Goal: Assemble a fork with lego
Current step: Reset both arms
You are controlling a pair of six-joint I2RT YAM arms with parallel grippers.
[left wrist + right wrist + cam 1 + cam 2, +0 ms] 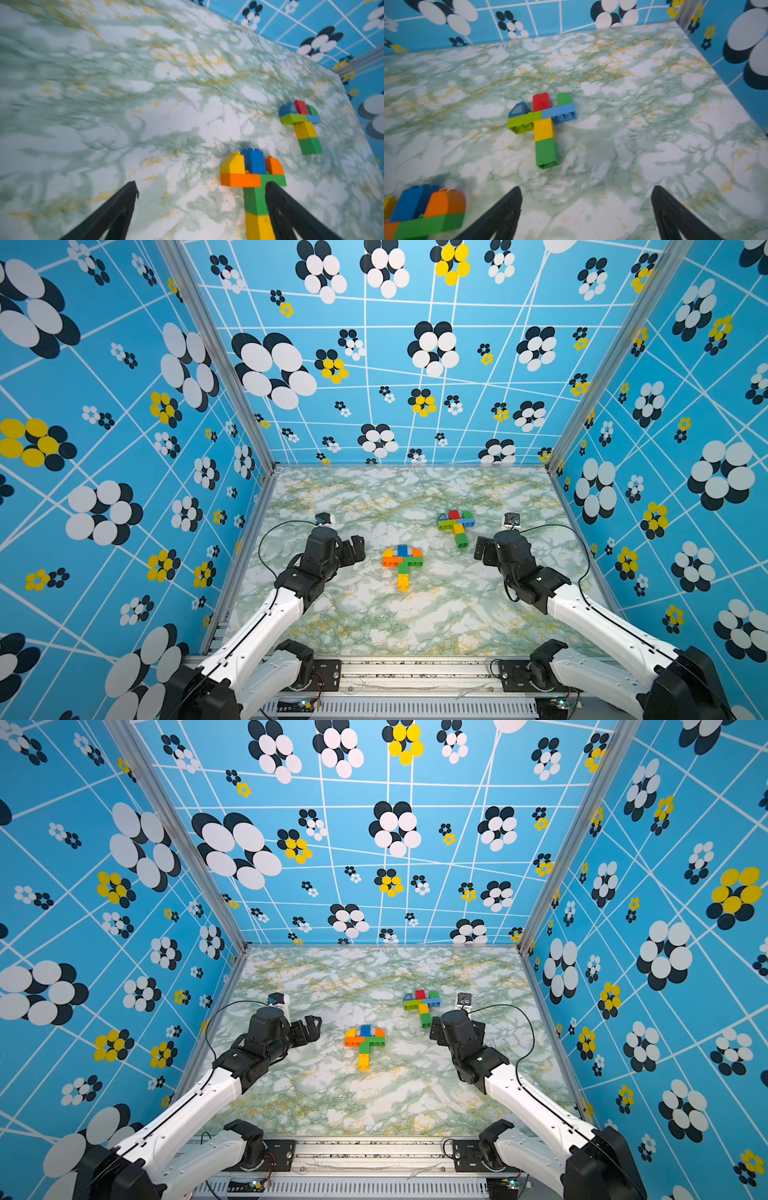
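Two lego forks lie flat on the marbled table [374, 622]. The nearer lego fork [402, 566] [365, 1046] has yellow, blue and orange prongs, an orange-and-green crossbar and a green-and-yellow handle. The farther fork [456, 526] [423, 1006] has blue, red and green prongs, a lime-and-blue crossbar and a yellow-and-green handle. My left gripper [357, 549] [200, 184] stands open to the left of the nearer fork [253, 180], holding nothing. My right gripper [482, 549] [587, 187] stands open just right of the farther fork's [544, 128] handle, empty, with bare table between its fingers.
Blue flower-patterned walls [124, 489] close the table in on the left, back and right. A metal rail [415, 672] with the arm bases runs along the front edge. Black cables [266, 543] loop beside each wrist.
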